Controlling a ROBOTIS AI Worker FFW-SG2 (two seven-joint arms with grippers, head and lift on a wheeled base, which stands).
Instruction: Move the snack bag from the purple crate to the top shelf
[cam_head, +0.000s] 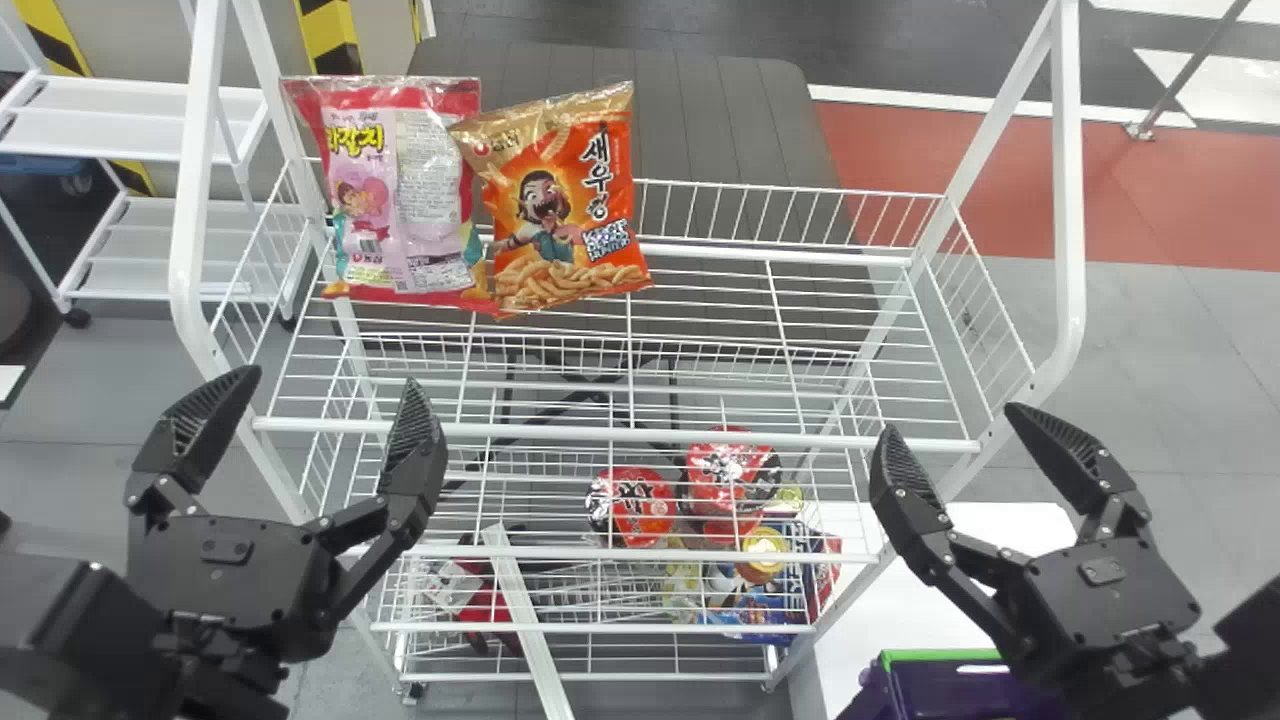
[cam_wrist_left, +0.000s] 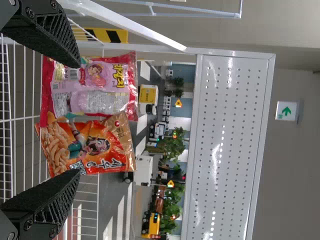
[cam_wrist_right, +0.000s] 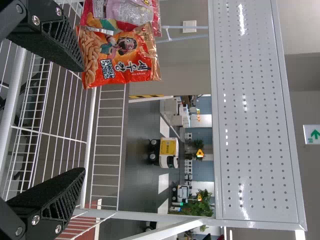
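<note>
On the top shelf (cam_head: 700, 437), orange snack bag (cam_head: 565, 215) is propped beside pink bag (cam_head: 425, 180), far left; purple crate (cam_head: 935, 692) near right, left gripper (cam_head: 330, 377) and right gripper (cam_head: 951, 418) spread, empty; placement judged done, only arm parking left.

Bright, even light is bathing the wire shelf (cam_head: 700, 441), while glare is streaking the perforated panel (cam_wrist_right: 252, 150) above it and highlights are glinting on the pink snack bag (cam_head: 430, 170) upon it.
</note>
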